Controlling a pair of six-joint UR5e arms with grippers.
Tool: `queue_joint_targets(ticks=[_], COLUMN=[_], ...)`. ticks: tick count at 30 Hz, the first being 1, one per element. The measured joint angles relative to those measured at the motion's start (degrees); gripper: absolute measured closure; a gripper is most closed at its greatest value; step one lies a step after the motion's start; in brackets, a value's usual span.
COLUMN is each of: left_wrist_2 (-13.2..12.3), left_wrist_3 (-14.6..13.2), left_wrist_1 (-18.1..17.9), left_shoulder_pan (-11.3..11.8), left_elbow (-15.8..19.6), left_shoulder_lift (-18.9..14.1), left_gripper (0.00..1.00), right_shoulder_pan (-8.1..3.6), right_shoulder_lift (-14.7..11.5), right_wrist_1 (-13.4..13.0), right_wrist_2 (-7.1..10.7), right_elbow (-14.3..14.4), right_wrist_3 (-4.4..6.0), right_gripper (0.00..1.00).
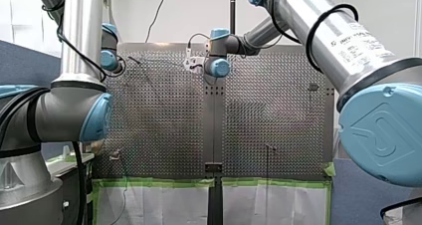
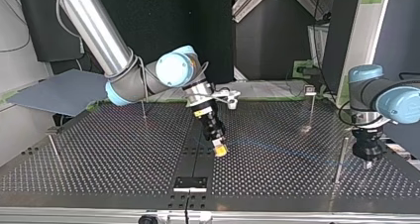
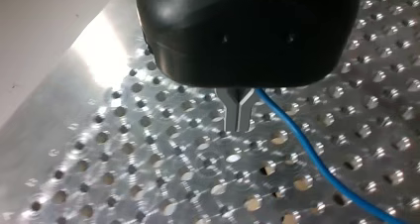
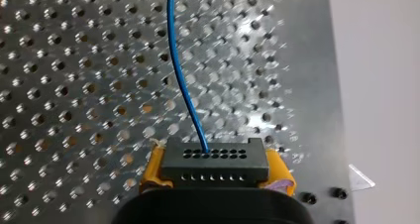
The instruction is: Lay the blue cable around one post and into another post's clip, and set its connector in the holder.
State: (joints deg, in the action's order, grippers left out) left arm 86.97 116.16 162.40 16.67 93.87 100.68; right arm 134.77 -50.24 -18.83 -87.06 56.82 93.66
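Firmly, my right pincer [image 4: 215, 171] clamps the connector [image 4: 215, 160], blue cable [image 4: 180, 80] running straight ahead.

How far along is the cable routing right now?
Done: both grasps. My right tool is shut on the connector; my left tool seems to pinch the blue cable. In hand: the cable spans between them above the table. Left: all routing. No cable shows around the posts or in a clip, and the holder awaits the connector.
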Motion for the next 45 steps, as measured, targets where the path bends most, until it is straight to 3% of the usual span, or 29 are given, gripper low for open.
queue_joint_targets(ticks=[4, 6, 7, 8, 9, 10, 12, 14, 18, 22, 26, 34, 45], left_wrist_2=[-1.23, -1.67, -1.84, -2.09, -2.22, -2.30, -2.21, -1.66, -0.97, -1.83, -3.25, -3.72, -3.10], left_wrist_3=[-0.19, -0.35, -0.36, -0.34, -0.31, -0.30, -0.27, -0.24, 0.04, 1.03, 2.08, 2.79, 2.84], left_wrist_1=[-0.46, -0.55, -0.64, -0.86, -1.05, -1.22, -1.50, -1.66, -1.72, -1.87, -2.57, -2.87, -2.87], left_shoulder_pan=[-0.42, -0.57, -0.64, -0.72, -0.76, -0.80, -0.84, -0.85, -0.90, -0.97, -1.20, -1.59, -1.91], left_elbow=[0.12, 0.13, 0.16, 0.27, 0.42, 0.62, 1.21, 1.89, 2.58, 2.73, 2.76, 2.72, 2.72], left_shoulder_lift=[0.13, 0.13, 0.14, 0.13, 0.12, 0.12, 0.13, 0.14, 0.15, 0.15, 0.21, 1.07, 1.20], left_gripper=[1.00, 0.81, 0.81, 0.62, 0.51, 0.51, 0.36, 0.31, 0.31, 0.31, 0.24, 0.24, 0.24], right_shoulder_pan=[-0.31, -0.49, -0.55, -0.61, -0.65, -0.69, -0.73, -0.75, -0.85, -0.99, -1.08, -1.50, -2.17], right_shoulder_lift=[0.42, 0.83, 1.04, 1.34, 1.57, 1.81, 2.31, 2.61, 2.82, 2.88, 2.89, 2.89, 2.90], right_wrist_1=[1.12, 1.81, 2.18, 2.75, 3.25, 3.78, 4.81, 5.33, 4.94, 3.67, 1.89, -2.36, -8.48], right_wrist_2=[-0.10, -0.09, -0.09, -0.10, -0.12, -0.15, -0.31, -0.47, -0.62, -0.80, -1.35, -2.66, -8.15], right_elbow=[0.00, 0.00, 0.01, 0.01, 0.03, 0.07, 0.27, 0.71, 2.24, 4.03, 6.24, 10.62, 16.77], right_wrist_3=[-0.11, -0.19, -0.23, -0.30, -0.39, -0.52, -0.89, -1.23, -1.48, -1.51, -1.43, -0.88, -0.28], right_gripper=[1.00, 1.00, 1.00, 1.00, 1.00, 1.00, 1.00, 1.00, 1.00, 1.00, 1.00, 1.00, 1.00])
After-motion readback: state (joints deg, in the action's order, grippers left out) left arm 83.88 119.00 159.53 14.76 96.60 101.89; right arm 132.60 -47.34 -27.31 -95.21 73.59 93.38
